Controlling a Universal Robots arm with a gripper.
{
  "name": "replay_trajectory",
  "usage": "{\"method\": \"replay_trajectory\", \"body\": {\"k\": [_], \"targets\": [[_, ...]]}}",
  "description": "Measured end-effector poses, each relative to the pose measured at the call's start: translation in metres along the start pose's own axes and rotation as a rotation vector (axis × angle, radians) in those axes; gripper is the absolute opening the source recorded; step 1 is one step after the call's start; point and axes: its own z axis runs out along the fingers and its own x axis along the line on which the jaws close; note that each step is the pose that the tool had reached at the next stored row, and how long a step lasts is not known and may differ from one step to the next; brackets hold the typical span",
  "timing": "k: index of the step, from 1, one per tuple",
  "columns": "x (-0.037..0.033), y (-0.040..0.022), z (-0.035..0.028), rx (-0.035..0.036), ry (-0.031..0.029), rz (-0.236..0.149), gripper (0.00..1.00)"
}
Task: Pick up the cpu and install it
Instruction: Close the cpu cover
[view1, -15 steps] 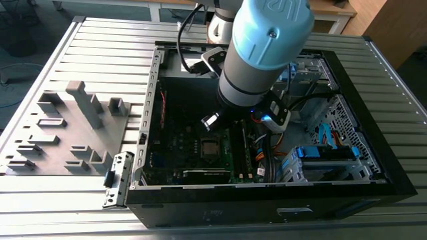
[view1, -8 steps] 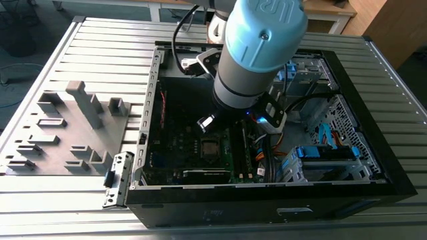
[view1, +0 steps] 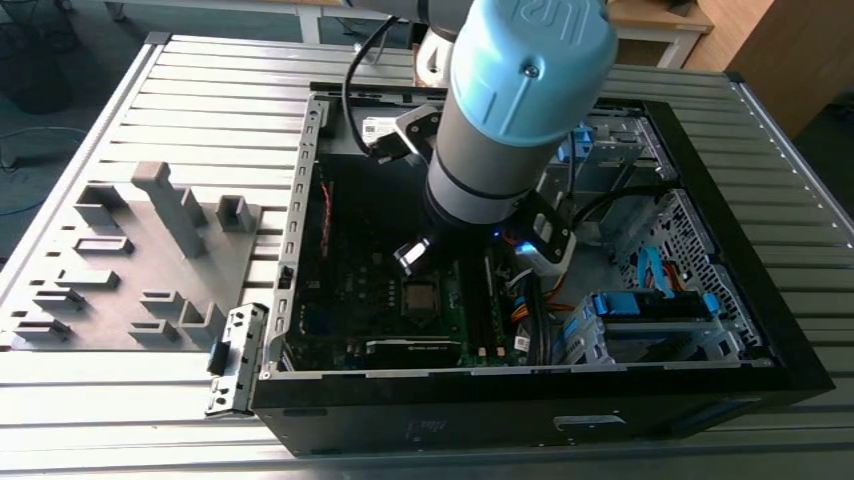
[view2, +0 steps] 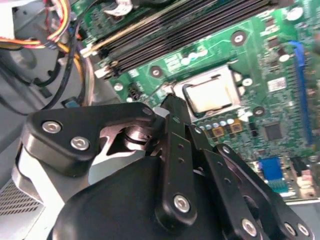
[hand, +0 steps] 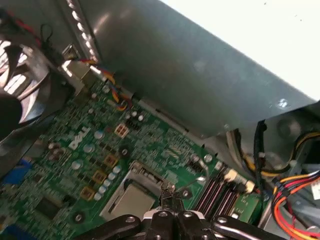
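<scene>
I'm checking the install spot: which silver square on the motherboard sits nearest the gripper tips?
The cpu, the dull silver square framed by its metal socket bracket just beyond the gripper; the other chips on the motherboard are small, dark and farther off.

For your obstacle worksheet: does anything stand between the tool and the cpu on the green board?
Nothing visible does. In both wrist views the tool hangs just beside the cpu, which lies in its metal-framed socket on the board, with open space between them.
</scene>
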Motion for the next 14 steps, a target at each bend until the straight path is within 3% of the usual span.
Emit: {"method": "replay_trajectory", "body": {"k": [2,4,7,14], "targets": [[0.0011,-0.0011,-0.0003,0.0127,0.0084,0.001,0.11],[0.0033,-0.0025,-0.0006,0.0174,0.0114,0.001,0.11],[0.0071,-0.0041,-0.001,0.0208,0.0137,0.001,0.11],[0.0103,-0.0057,-0.0008,0.021,0.0205,-0.027,0.11]]}}
